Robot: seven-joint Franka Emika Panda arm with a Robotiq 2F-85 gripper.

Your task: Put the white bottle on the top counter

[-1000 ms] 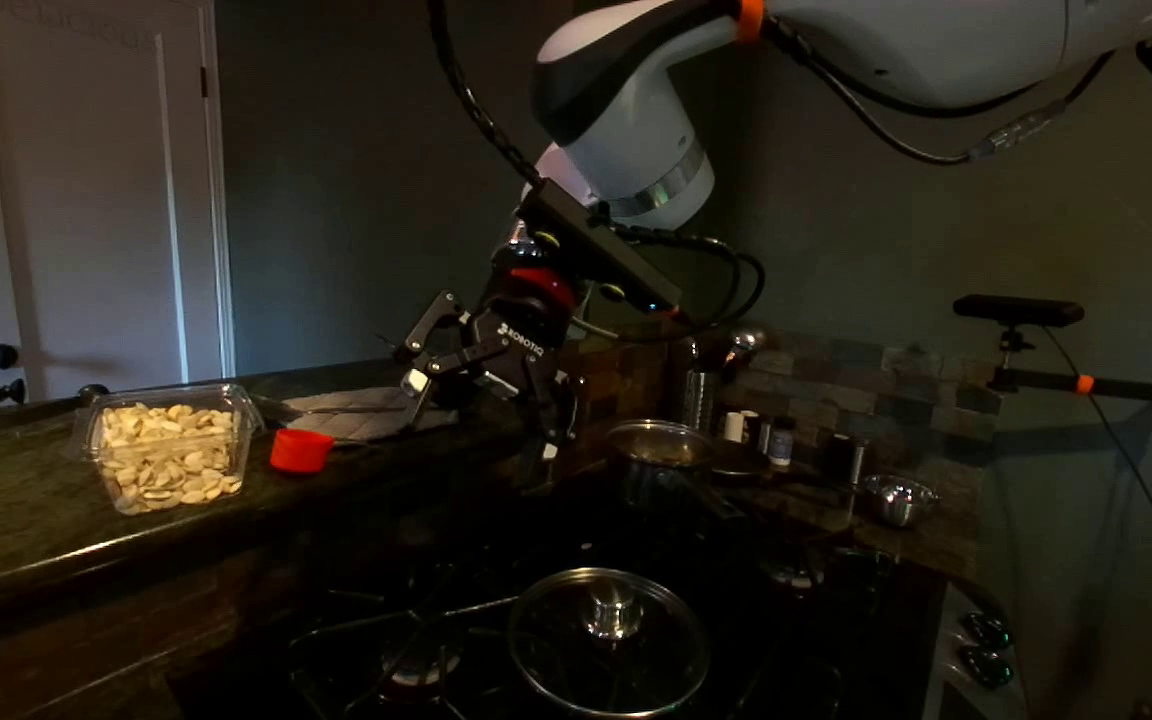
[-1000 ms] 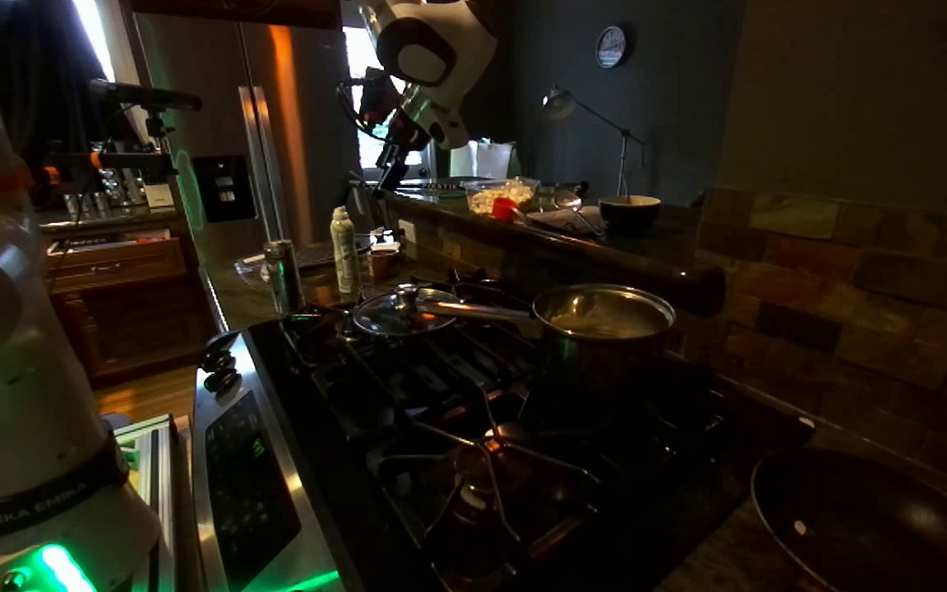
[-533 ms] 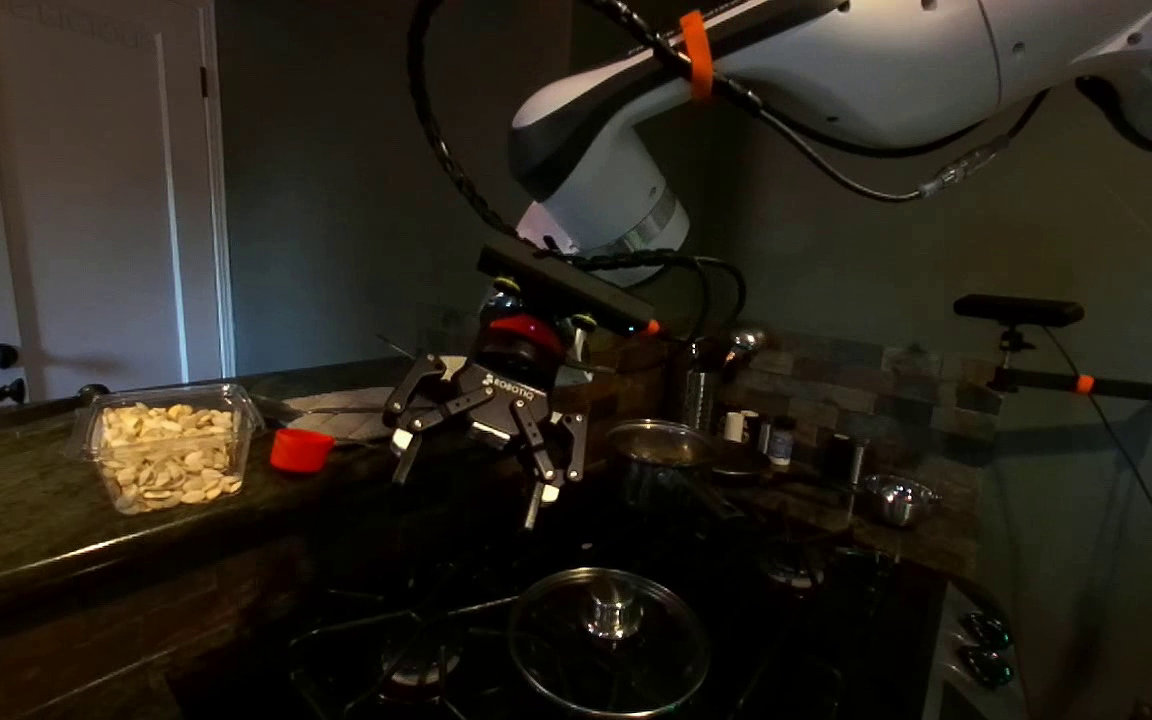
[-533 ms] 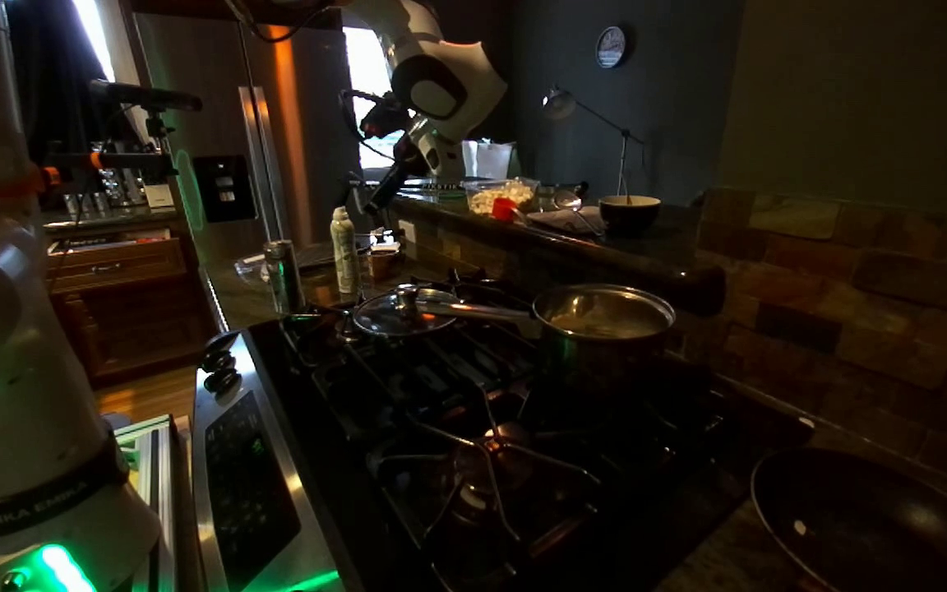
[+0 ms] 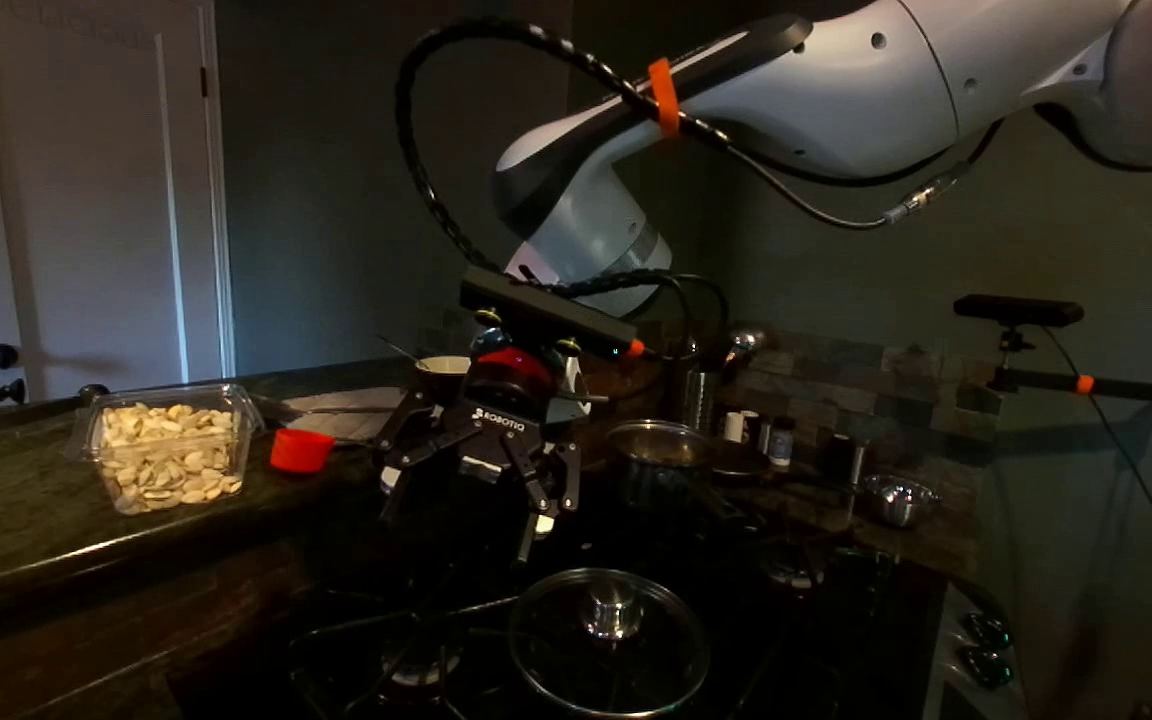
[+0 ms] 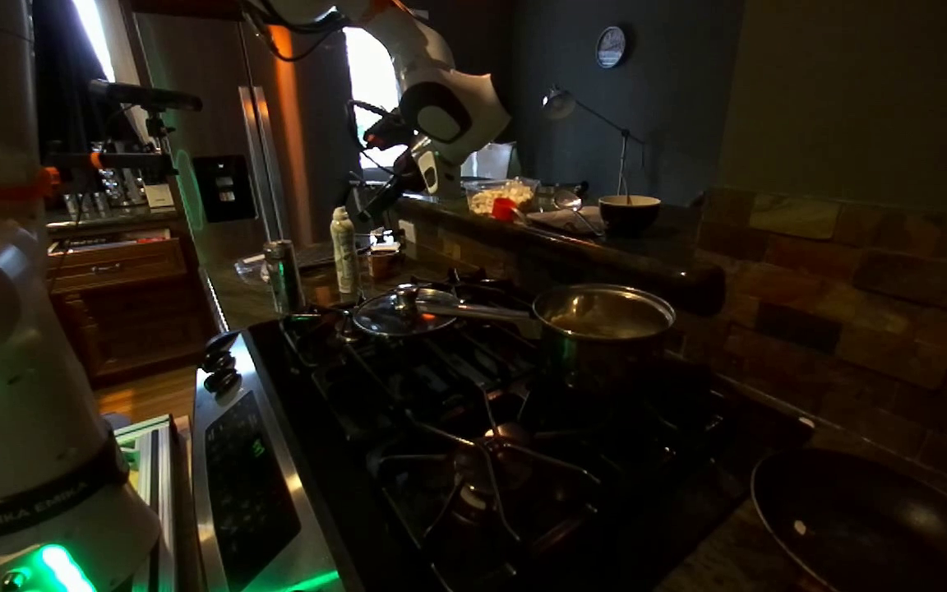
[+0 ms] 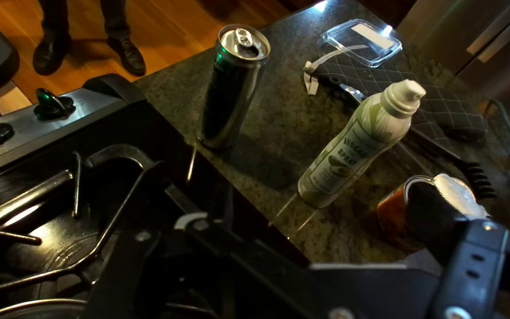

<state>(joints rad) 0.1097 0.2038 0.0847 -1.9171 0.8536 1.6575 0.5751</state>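
Note:
The white bottle (image 7: 348, 155) has a pale green label and a white nozzle top. It stands upright on the lower stone counter beside the stove; it also shows in an exterior view (image 6: 344, 255). My gripper (image 5: 458, 520) is open and empty, pointing down in the air near the ledge's front edge. In the wrist view its dark fingers (image 7: 472, 266) fill the bottom, apart from the bottle. The top counter (image 5: 26, 520) is the raised dark stone ledge; it also shows in an exterior view (image 6: 523, 234).
A tall can (image 7: 233, 88) and an orange-brown cup (image 7: 392, 208) stand either side of the bottle. A quilted mitt (image 7: 436, 102) lies behind. The ledge holds a nut container (image 5: 171, 455) and red cup (image 5: 301, 451). A glass lid (image 5: 608, 640) and pot (image 6: 601, 316) sit on the stove.
My gripper has moved down, and slightly left in an exterior view, from beside the ledge top to lower near its front edge. It stays open. The bottle has not moved.

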